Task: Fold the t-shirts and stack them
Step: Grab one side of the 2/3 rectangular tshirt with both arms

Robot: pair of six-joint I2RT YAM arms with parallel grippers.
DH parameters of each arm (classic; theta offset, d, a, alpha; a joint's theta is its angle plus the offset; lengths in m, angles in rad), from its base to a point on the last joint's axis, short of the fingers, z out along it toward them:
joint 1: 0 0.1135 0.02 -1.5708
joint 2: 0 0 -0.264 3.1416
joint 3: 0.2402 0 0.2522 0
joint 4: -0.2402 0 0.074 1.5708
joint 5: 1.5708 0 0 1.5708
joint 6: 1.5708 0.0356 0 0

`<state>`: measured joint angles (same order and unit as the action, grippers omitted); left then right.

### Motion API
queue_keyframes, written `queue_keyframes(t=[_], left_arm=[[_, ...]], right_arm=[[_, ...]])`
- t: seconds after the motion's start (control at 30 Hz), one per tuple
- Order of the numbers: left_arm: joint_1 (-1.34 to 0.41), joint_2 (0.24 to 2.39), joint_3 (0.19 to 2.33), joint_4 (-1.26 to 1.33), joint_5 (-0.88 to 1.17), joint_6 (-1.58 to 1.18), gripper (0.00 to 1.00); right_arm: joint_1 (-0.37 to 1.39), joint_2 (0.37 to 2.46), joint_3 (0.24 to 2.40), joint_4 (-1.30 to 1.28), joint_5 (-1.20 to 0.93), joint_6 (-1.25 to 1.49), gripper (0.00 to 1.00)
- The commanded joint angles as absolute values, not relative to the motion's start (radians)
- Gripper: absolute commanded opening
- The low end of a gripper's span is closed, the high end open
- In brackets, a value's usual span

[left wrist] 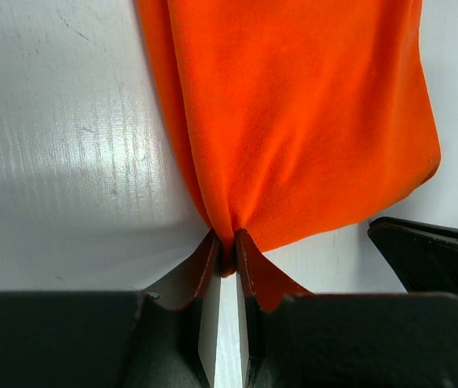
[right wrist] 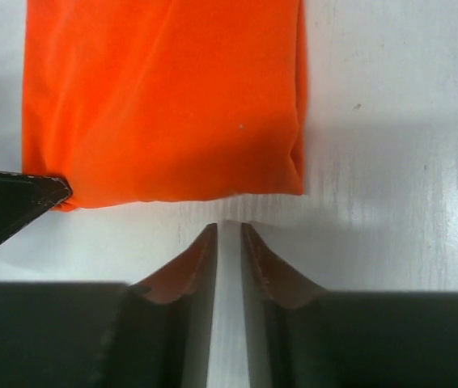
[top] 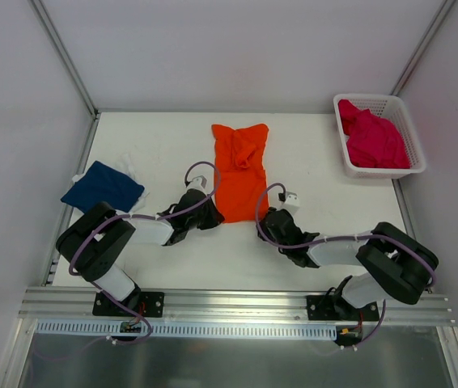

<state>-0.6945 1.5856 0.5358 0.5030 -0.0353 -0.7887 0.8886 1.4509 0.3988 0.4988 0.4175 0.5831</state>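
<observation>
At the far left the navy t-shirt [top: 103, 187] lies folded on the table [top: 156, 137]. The left gripper [left wrist: 226, 240] is clenched on the near-left hem corner of the orange t-shirt [top: 239, 171], a solid bite. The right gripper [right wrist: 228, 229] has its jaws almost together just short of the near-right corner, seemingly on nothing. It should open, advance over the hem and pinch, so both corners lift level for the fold. The orange cloth lies mid-table as a narrow strip: smooth near the arms, bunched at its far end. The magenta t-shirt [top: 372, 137] sits crumpled in the basket [top: 413, 166].
</observation>
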Motion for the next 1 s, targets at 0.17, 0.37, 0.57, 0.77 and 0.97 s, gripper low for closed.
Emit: queue_keyframes(t=[0.17, 0.37, 0.57, 0.77, 0.97], left_arm=[[-0.703, 1.580, 0.538, 0.357, -0.049, -0.724, 0.09], [-0.703, 1.572, 0.538, 0.345, -0.049, -0.718, 0.09], [-0.703, 1.574, 0.538, 0.344, -0.049, -0.718, 0.08], [-0.703, 1.566, 0.528, 0.339, -0.055, -0.713, 0.07], [-0.703, 1.565, 0.526, 0.334, -0.057, -0.712, 0.06]], right_arm=[[0.922, 1.456, 0.410, 0.385, 0.471, 0.589, 0.48], [0.959, 1.391, 0.379, 0.321, 0.572, 0.618, 0.66], [0.957, 1.440, 0.397, 0.318, 0.598, 0.629, 0.68], [0.959, 1.529, 0.420, 0.359, 0.597, 0.644, 0.68], [0.956, 1.552, 0.431, 0.370, 0.629, 0.647, 0.68]])
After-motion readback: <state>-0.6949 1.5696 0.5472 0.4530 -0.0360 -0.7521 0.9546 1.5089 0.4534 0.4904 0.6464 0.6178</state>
